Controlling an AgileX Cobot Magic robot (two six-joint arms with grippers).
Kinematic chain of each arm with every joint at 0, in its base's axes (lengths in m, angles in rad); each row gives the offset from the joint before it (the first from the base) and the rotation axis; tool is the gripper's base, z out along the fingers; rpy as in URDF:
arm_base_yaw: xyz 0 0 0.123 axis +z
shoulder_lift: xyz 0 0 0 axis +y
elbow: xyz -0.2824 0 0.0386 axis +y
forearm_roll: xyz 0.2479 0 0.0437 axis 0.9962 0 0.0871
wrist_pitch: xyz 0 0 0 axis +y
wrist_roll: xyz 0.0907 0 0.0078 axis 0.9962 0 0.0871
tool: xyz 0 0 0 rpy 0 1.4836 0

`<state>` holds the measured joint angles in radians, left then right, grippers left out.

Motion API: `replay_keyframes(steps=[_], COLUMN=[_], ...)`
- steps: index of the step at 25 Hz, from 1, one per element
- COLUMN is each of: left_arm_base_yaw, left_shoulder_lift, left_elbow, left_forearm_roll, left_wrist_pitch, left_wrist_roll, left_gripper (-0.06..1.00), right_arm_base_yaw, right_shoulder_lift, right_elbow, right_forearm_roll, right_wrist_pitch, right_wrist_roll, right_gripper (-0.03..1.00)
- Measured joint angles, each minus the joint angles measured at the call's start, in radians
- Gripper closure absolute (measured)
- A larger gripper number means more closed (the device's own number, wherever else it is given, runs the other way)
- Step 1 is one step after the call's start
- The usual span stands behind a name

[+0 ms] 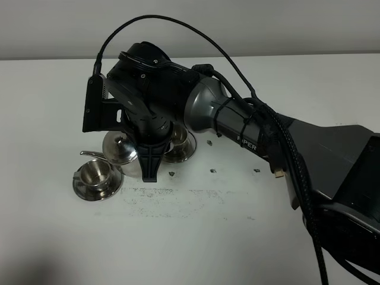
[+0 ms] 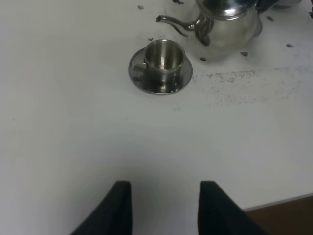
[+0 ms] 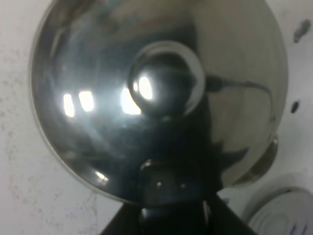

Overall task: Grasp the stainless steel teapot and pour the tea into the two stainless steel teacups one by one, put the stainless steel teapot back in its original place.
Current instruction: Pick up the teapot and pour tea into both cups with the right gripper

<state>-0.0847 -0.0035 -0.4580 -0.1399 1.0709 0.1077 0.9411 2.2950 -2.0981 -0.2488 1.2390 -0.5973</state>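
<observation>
The stainless steel teapot [image 1: 119,148] is held above the white table, its spout pointing left. My right gripper [image 1: 149,169] reaches across from the right and comes down at the pot's handle side. In the right wrist view the lid and knob [image 3: 164,81] fill the picture, and the right gripper [image 3: 173,196] looks closed together at the handle, which is hidden. One teacup [image 1: 95,174] sits on its saucer in front of the spout; it also shows in the left wrist view [image 2: 164,55], with no tea visible inside. The second teacup [image 1: 180,141] is partly hidden behind the right arm. My left gripper [image 2: 164,205] is open and empty, well short of the cup.
The table [image 1: 237,237] bears a scuffed patch [image 1: 166,202] in front of the pot and small dark specks. The right arm [image 1: 249,130] and its cable cross the middle. The table's front edge [image 2: 279,201] shows near the left gripper.
</observation>
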Motion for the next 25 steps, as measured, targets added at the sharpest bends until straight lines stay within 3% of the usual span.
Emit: replay_keyframes(steps=[16, 25], left_arm_base_yaw=[0.0, 0.0], left_shoulder_lift=[0.0, 0.0], left_elbow=[0.0, 0.0], left_forearm_roll=[0.0, 0.0], left_wrist_pitch=[0.0, 0.0], left_wrist_roll=[0.0, 0.0], left_gripper=[0.62, 0.62], right_arm_base_yaw=[0.022, 0.022], right_shoulder_lift=[0.019, -0.091], right_elbow=[0.003, 0.171], right_forearm_roll=[0.0, 0.008], right_wrist_pitch=[-0.001, 0.0], right_wrist_roll=[0.002, 0.001], right_gripper=[0.8, 0.8])
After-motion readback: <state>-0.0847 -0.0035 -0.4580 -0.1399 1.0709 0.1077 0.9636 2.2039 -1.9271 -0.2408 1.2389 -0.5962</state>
